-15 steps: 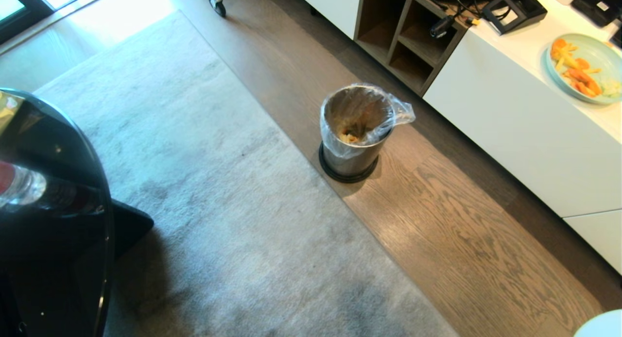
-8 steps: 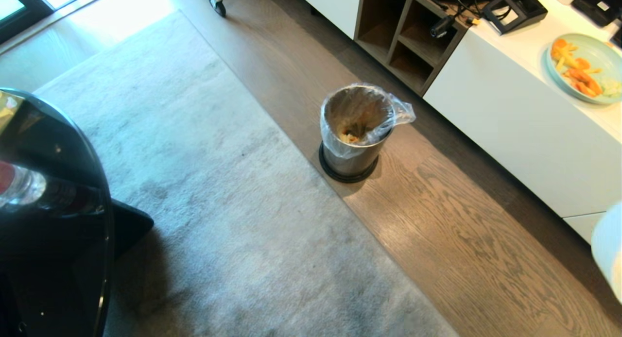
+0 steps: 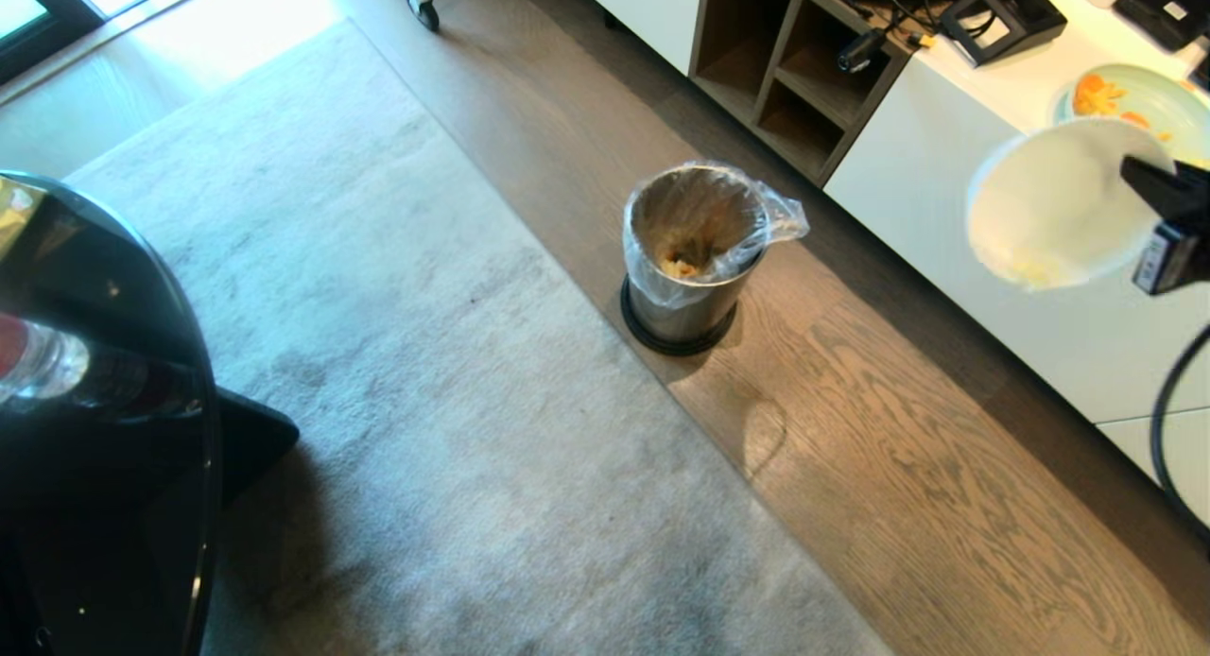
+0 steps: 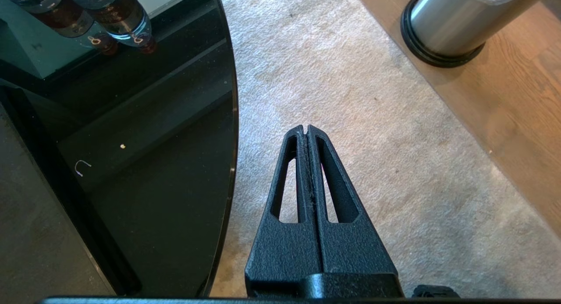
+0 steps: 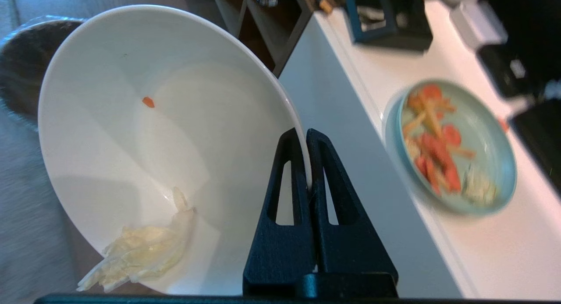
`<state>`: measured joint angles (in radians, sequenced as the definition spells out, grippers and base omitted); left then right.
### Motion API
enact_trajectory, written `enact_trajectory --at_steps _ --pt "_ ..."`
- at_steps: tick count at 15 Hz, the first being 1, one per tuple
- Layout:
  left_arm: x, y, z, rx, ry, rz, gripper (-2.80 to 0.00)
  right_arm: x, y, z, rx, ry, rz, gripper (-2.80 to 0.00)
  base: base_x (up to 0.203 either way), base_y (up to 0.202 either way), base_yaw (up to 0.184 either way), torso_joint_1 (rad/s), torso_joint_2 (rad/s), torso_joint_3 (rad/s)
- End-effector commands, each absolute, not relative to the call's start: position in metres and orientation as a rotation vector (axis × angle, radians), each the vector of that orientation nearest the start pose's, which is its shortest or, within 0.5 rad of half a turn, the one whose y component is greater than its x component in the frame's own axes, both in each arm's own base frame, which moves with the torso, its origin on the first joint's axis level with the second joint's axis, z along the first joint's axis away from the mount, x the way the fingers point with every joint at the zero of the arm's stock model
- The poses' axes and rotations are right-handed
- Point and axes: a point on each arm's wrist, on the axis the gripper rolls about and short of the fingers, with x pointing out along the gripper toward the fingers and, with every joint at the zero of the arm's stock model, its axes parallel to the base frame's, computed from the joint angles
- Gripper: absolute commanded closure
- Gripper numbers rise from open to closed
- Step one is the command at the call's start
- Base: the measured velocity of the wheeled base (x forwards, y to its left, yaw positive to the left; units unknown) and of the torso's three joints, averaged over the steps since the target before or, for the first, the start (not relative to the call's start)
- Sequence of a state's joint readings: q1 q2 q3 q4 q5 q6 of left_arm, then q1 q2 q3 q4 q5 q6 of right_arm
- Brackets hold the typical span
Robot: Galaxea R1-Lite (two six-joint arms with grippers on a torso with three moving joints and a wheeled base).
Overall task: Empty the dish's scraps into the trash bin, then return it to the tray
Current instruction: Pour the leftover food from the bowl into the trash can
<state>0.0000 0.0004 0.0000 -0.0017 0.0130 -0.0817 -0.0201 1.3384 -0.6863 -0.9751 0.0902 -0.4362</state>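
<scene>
The dish (image 3: pixel 1054 202), a deep white bowl, hangs tilted at the right of the head view, in front of the white cabinet and well to the right of the trash bin (image 3: pixel 695 254). My right gripper (image 3: pixel 1134 172) is shut on its rim; the wrist view shows the rim pinched between the fingers (image 5: pixel 305 135). Pale yellow-white scraps (image 5: pixel 140 251) lie at the low side of the dish (image 5: pixel 153 133), with one orange bit higher up. The steel bin with its clear liner stands on the wood floor and holds some scraps. My left gripper (image 4: pixel 305 131) is shut and empty over the carpet. The tray is out of view.
A pale blue-green plate (image 3: pixel 1167 94) of food sits on the white cabinet (image 3: pixel 1021 287), partly behind the dish. Open shelves (image 3: pixel 785 70) and cables lie further back. A black glass table (image 3: pixel 104 420) with bottles (image 4: pixel 109 15) stands left. Grey carpet (image 3: pixel 425 401) adjoins the wood floor.
The dish has risen from the lower right corner of the head view to the upper right, and the right gripper and arm have come into sight. The left gripper and bin have not moved.
</scene>
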Motion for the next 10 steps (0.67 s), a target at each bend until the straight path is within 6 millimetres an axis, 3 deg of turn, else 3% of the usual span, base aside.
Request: enact_trajectory --at_steps 1,5,7,10 --pt "-0.023 0.000 0.076 -0.083 -0.002 0.014 0.00 0.297 -0.002 0.268 -0.607 -0.431 0.009 0.00 0.000 0.000 0.000 0.000 0.00 0.000" --pt "-0.023 0.000 0.076 -0.083 -0.003 0.014 0.00 0.355 0.025 0.306 -0.885 -0.738 0.032 0.00 0.000 0.000 0.000 0.000 0.00 0.000" --pt "-0.023 0.000 0.076 -0.083 -0.003 0.014 0.00 0.366 0.063 0.311 -0.963 -0.832 0.096 0.00 0.000 0.000 0.000 0.000 0.00 0.000" --pt "-0.023 0.000 0.076 -0.083 -0.002 0.014 0.00 0.369 0.112 0.304 -1.035 -0.913 0.168 0.00 0.000 0.000 0.000 0.000 0.00 0.000"
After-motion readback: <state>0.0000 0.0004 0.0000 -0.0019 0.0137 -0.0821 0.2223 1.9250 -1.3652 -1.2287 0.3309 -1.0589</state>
